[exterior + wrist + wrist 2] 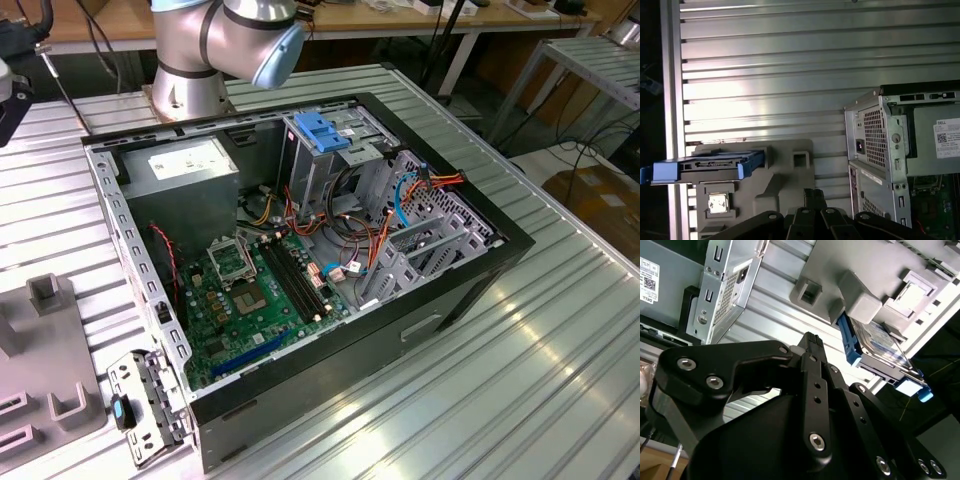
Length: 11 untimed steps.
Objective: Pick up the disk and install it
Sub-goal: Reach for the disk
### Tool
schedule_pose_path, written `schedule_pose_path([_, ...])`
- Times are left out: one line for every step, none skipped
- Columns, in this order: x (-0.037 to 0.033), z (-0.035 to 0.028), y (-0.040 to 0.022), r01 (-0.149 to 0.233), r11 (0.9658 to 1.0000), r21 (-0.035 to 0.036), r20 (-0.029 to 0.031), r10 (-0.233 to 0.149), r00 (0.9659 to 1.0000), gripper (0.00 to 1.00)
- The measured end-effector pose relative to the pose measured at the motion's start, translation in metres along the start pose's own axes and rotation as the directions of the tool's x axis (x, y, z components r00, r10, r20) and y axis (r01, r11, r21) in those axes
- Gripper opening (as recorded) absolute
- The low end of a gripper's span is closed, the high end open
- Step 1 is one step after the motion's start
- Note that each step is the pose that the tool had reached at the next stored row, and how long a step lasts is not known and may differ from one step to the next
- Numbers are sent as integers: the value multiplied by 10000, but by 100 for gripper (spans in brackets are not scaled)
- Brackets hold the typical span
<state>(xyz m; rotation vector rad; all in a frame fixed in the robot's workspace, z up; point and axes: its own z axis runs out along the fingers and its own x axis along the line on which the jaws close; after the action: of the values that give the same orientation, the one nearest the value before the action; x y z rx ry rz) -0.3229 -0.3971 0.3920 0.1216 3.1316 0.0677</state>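
The disk (pixel 715 164) is a dark hard drive with bright blue side rails. It stands on edge in a slot of the grey holder (pixel 782 172) on the ribbed table, and in the second wrist view the disk (pixel 875 347) leans between the holder's grey blocks. My black gripper (pixel 814 194) hangs above the table, between the holder and the computer case, well apart from the disk. Its fingertips (pixel 812 340) are pressed together with nothing between them.
The open computer case (pixel 300 250) lies on the ribbed metal table (pixel 540 340), with a metal drive cage topped by a light-blue block (pixel 325 130). The grey holder (pixel 50 340) sits at the exterior view's left. A small square chip (pixel 717 202) rests in the holder.
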Motion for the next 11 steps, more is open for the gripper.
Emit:
schedule_pose_path([21, 2, 3, -3, 10000, 3, -39, 3, 10000, 11])
schedule_pose_path([39, 6, 6, -6, 10000, 4, -75, 6, 10000, 11])
schedule_pose_path([61, 9, 11, -9, 10000, 8, -117, 9, 9999, 11])
schedule_pose_path([83, 11, 15, -11, 10000, 13, -156, 11, 9999, 11])
schedule_pose_path([106, 15, 19, -13, 10000, 15, -190, 13, 9998, 11])
schedule_pose_path([132, 19, 23, -16, 10000, 18, -216, 16, 9998, 11])
schedule_pose_path([159, 23, 26, -17, 10000, 18, -231, 18, 9997, 11])
schedule_pose_path([186, 26, 27, -18, 10000, 19, -246, 18, 9997, 11])
schedule_pose_path([217, 27, 27, -18, 10000, 21, -256, 19, 9997, 11])
schedule_pose_path([246, 29, 25, -18, 10000, 20, -259, 19, 9997, 11])
schedule_pose_path([274, 30, 23, -18, 10000, 20, -262, 18, 9997, 11])
